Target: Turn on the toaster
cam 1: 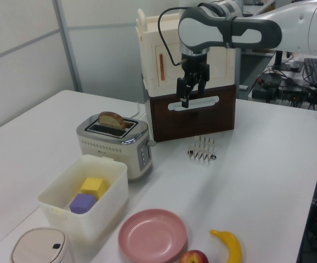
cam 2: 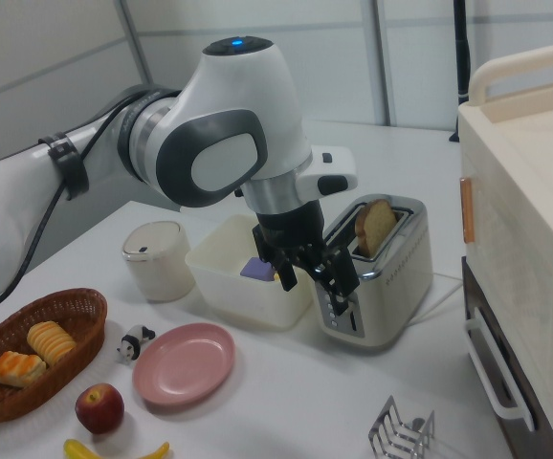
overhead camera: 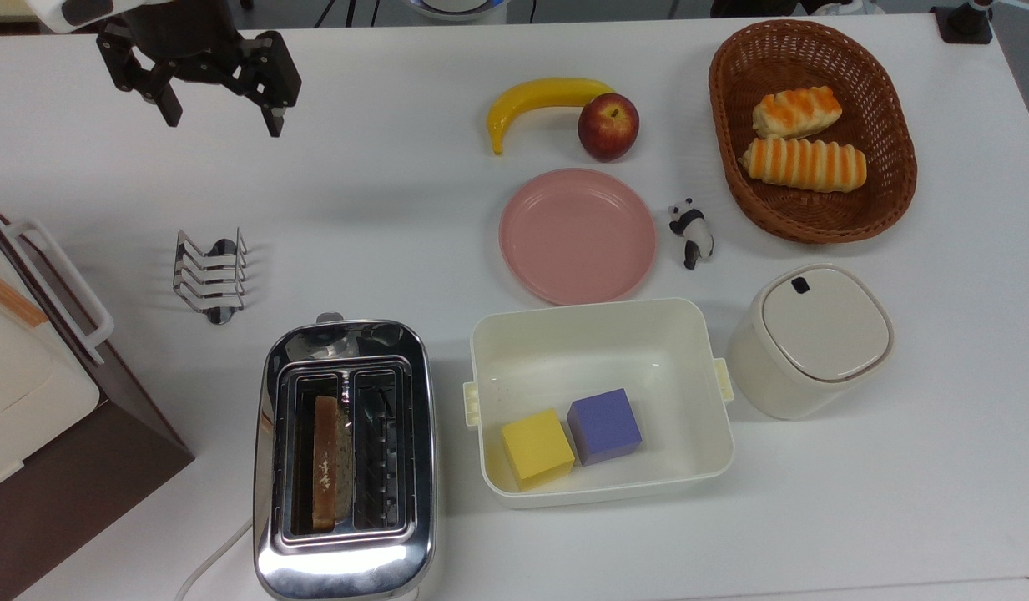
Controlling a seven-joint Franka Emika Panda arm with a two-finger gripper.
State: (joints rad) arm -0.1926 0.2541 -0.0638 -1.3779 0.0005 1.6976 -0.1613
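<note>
toaster (overhead camera: 345, 459): chrome, near table edge, bread slice (overhead camera: 324, 463) standing tall in one slot | white bin (overhead camera: 597, 334) just beside: yellow cube (overhead camera: 537, 446), purple cube (overhead camera: 604, 426) | wicker basket (overhead camera: 890, 125): two bread rolls (overhead camera: 802, 138) | gripper (overhead camera: 222, 113): fingers spread, empty, aloft beyond toast rack (overhead camera: 211, 275)

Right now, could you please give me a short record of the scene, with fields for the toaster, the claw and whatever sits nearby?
toaster: chrome two-slot toaster, one bread slice standing in the top view's left slot
claw: open claw, above the table, apart from the toaster
toast rack: empty toast rack, between claw and toaster in the top view
tub: white tub holding a yellow block and a purple block
plate: pink plate, empty
</note>
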